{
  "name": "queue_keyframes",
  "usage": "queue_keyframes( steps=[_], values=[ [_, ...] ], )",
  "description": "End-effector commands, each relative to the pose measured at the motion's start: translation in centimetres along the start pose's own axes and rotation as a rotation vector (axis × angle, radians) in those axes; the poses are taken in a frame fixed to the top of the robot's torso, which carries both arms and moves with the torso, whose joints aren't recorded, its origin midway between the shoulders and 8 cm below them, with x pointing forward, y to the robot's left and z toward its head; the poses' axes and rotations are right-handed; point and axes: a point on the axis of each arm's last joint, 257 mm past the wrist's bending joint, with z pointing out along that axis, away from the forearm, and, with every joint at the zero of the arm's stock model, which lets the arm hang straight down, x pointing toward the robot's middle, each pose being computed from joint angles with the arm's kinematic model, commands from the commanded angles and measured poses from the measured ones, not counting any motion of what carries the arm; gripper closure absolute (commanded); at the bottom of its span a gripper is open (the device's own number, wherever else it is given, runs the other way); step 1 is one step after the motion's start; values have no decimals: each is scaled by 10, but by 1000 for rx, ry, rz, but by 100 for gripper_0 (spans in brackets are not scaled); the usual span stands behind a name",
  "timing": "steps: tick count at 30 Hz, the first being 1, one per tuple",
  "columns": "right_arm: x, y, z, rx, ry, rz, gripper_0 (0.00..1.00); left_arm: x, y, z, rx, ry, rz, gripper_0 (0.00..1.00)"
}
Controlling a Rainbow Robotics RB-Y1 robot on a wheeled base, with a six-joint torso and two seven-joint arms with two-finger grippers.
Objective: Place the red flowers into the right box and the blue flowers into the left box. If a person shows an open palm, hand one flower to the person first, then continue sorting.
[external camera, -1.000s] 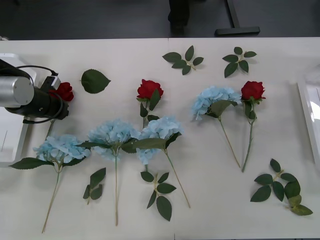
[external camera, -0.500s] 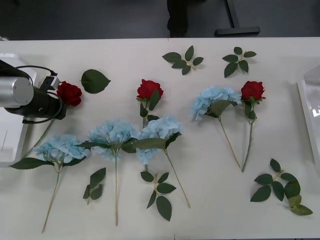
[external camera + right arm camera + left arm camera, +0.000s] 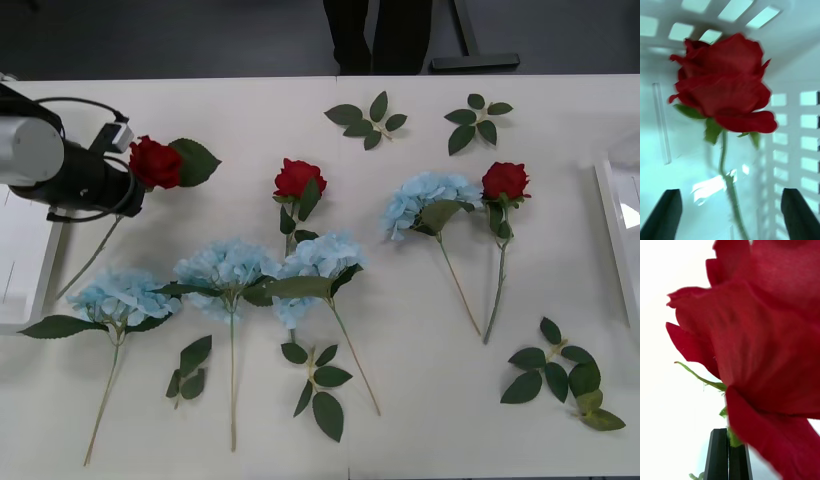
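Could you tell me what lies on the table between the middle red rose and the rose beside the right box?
In the front view, a blue flower lies between the middle rose and the right-hand rose, its head close beside the latter.

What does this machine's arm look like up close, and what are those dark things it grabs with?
The left arm is a fat cylinder, silver-grey at one end and black at the other, with a thin black cable looping over it and a small pale block near its tip. The left gripper has flat, black fingers. The right gripper has two black fingers with tapered tips.
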Motion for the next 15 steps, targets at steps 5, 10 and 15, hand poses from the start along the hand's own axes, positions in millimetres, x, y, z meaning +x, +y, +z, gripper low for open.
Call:
queue_keyframes(
  steps=[5,10,15],
  values=[
    [-71,75,-94,-364,1,2,1,-95,-55,-108,203,-306,115,100],
    [-56,137,-144,-564,93,-73,0,-112,-120,-171,412,-517,177,100],
    [-31,176,-170,-640,152,-172,0,-114,-164,-203,540,-681,126,100]
  ],
)
